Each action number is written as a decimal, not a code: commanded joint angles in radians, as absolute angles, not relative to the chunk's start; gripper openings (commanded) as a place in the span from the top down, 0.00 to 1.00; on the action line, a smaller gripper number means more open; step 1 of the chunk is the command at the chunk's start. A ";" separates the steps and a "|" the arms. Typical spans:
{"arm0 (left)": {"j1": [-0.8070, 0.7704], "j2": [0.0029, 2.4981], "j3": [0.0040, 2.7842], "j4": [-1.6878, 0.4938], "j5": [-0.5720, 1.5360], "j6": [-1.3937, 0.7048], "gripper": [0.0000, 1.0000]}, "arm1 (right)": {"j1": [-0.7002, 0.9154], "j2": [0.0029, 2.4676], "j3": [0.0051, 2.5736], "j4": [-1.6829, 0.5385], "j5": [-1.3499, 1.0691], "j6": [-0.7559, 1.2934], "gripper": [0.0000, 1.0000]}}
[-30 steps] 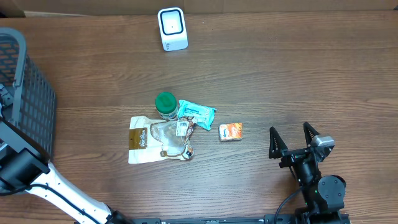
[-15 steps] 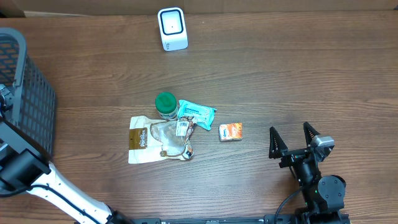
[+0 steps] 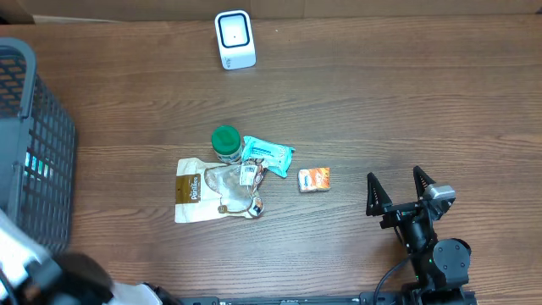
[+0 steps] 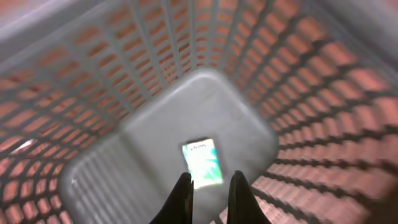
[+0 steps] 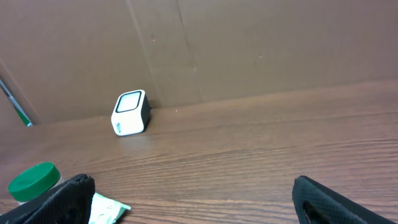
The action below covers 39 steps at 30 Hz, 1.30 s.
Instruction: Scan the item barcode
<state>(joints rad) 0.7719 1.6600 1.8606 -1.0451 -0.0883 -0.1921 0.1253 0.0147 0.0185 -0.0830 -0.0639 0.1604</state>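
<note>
the wooden tabletop (image 3: 406,93) fills the overhead view, with a grey mesh basket (image 3: 47,119) at its left edge. the left arm (image 3: 59,280) shows there only as a white and black blur in the lower left corner. the right gripper (image 3: 394,174) sits near the lower right, jaws spread wide and empty, well apart from everything else. near the middle lies a cluster: a brown pouch (image 3: 189,188) with a clear bag (image 3: 237,191) over its right side, a green-lidded jar (image 3: 225,141) touching a teal pack (image 3: 268,154), and a small orange box (image 3: 314,179) just to their right. the white scanner (image 3: 235,39) stands alone at the far edge. in the left wrist view the left gripper (image 4: 211,177) points down into the basket, its fingers (image 4: 183,196) set close together with nothing between them. a teal and white packet (image 4: 203,163) lies flat on the basket floor, beneath and just ahead of the fingertips, not held.
</note>
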 commanded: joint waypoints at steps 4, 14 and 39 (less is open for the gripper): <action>0.766 1.603 1.867 -1.065 -0.055 -0.249 0.81 | 0.130 0.003 0.008 -0.079 -0.065 0.159 0.00; 0.766 1.834 1.866 -1.058 -0.050 -0.259 0.51 | 0.130 0.003 0.008 -0.079 -0.065 0.159 0.00; 0.759 2.313 1.865 -1.057 -0.010 -0.258 0.60 | 0.130 0.003 0.008 -0.079 -0.065 0.159 0.00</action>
